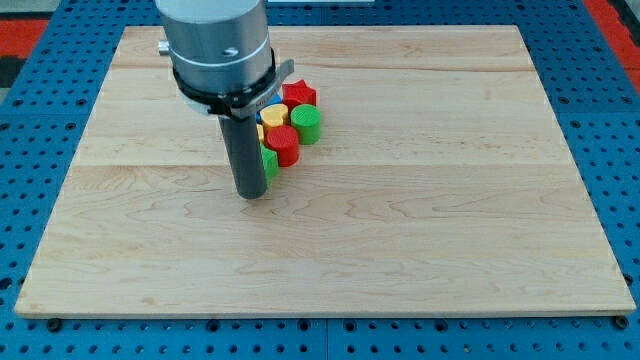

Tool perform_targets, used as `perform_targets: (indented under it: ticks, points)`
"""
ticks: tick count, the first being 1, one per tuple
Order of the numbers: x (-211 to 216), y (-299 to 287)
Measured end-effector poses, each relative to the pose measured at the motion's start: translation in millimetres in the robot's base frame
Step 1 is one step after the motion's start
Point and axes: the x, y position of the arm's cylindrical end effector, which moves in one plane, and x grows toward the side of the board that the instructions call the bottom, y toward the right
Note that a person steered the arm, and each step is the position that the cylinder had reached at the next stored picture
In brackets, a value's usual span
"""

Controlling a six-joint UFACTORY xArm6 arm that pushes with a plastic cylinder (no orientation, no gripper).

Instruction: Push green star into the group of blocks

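A tight group of blocks sits at the upper middle of the wooden board (400,220). It holds a red star (299,95), a green cylinder (307,123), a red cylinder (284,143) and a yellow block (271,116). A green block, likely the green star (270,162), shows as a sliver at the group's lower left, mostly hidden behind the rod. My tip (251,194) rests on the board just left of and below that green block, touching or nearly touching it. The arm's grey body hides the group's left side.
The board lies on a blue perforated surface (40,120). Its edges run near all four sides of the view. No other blocks show away from the group.
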Motion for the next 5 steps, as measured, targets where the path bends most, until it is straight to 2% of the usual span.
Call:
perform_targets:
  ticks: [1,3,5]
  points:
    - [-14.3,-3.1]
    - [-14.3,6.3]
    - [-0.8,-15.4]
